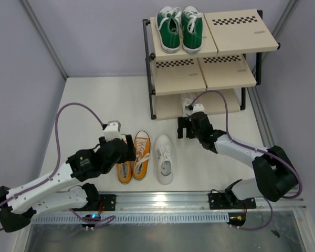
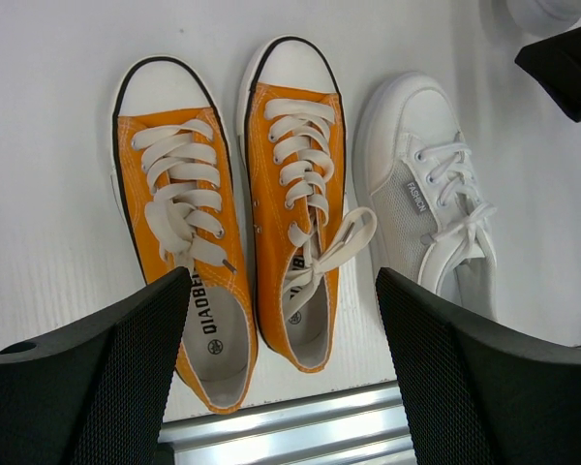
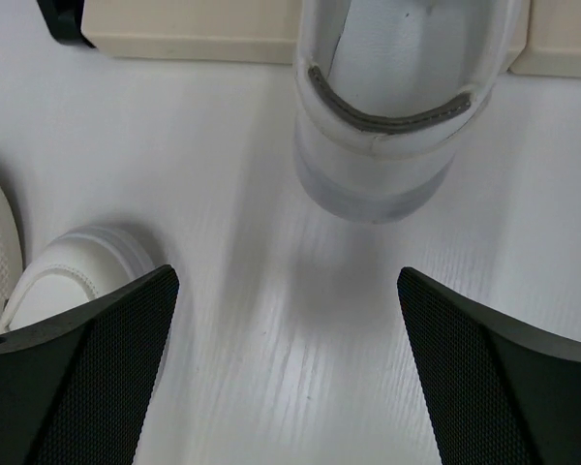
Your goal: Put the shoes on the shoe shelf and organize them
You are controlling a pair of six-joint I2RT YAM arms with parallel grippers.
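**Two pairs outstanding, one pair shelved**

Lower left of the overhead frame: the left claw [image 1: 125,148] is hovering over the orange pair [image 1: 134,164], fingers spread wide and holding nothing. In its wrist view the two black fingers are flanking the heels of both shoes. This suggests a grasp is being lined up, though on which shoe cannot be told. Just right of the pair, a white shoe [image 1: 164,159] is lying on the worktop [image 1: 94,105], touched by neither arm.

Centre frame: the right claw [image 1: 189,125] is sitting just before the bottom tier, likewise spread open and empty. Directly ahead of it the second white shoe [image 3: 387,126] is resting partly on the lowest board with its heel overhanging toward the claw. It probably needs pushing in.

Upper frame: the green pair [image 1: 180,29] is standing side by side on the left of the top board of the shoe shelf [image 1: 241,34]. The middle boards are showing bare.
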